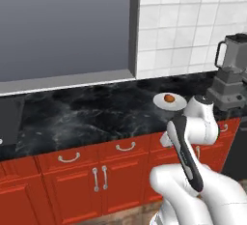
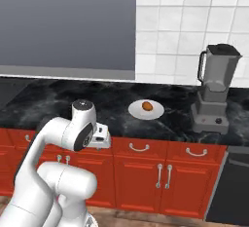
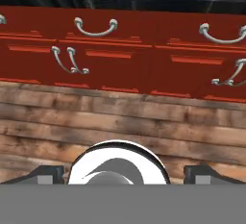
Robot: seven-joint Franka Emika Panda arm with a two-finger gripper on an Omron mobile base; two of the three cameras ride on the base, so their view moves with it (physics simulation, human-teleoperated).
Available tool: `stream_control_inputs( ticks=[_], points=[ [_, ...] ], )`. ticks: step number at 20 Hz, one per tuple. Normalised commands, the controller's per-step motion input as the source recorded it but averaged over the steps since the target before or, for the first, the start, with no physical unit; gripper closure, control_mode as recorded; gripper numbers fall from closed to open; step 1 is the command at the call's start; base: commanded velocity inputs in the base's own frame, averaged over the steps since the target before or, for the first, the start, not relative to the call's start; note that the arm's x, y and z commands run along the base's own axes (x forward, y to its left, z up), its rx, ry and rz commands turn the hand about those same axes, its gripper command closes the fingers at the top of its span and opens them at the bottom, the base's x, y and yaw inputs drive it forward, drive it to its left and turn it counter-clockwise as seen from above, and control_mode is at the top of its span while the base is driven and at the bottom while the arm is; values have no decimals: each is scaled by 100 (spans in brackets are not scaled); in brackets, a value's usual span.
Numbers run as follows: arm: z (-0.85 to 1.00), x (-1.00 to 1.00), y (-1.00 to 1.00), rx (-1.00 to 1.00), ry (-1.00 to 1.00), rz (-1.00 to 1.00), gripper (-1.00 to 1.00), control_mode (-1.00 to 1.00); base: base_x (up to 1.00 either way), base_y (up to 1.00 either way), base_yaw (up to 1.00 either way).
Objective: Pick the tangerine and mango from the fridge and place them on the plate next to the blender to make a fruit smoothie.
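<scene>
Black marble counter (image 1: pixel 96 113) carries the plate (image 1: pixel 159 102) w/ 1 orange fruit, the tangerine (image 1: pixel 169 97), resting on it. In the right base view the plate (image 2: pixel 135 110) sits just left of the blender (image 2: pixel 214 89), near but apart; the tangerine (image 2: pixel 147 106) lies at approx. plate centre. In the left base view the blender (image 1: pixel 230 72) stands at the right edge, on the counter against the white tile wall (image 1: pixel 183 21).

Red cabinets (image 2: pixel 160 167) w/ silver handles run below the counter.

Gripper (image 3: pixel 123 174): hand view looks down at the wood floor (image 3: pixel 120 122) and the cabinet fronts (image 3: pixel 120 50). The 2 finger tips (image 3: pixel 45 174) sit wide apart at the bottom corners, nothing between them.

Arm is folded low in front of the cabinets, wrist above counter level.
</scene>
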Motion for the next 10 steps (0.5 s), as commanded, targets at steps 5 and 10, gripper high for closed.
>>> stream_control_inputs(
  ticks=[5, 10],
  points=[
    [0, 0, 0, 0, 0, 0, -100, 100, -91, 100, 42],
    [0, 0, 0, 0, 0, 0, -100, 100, -61, 100, 59]
  ],
)
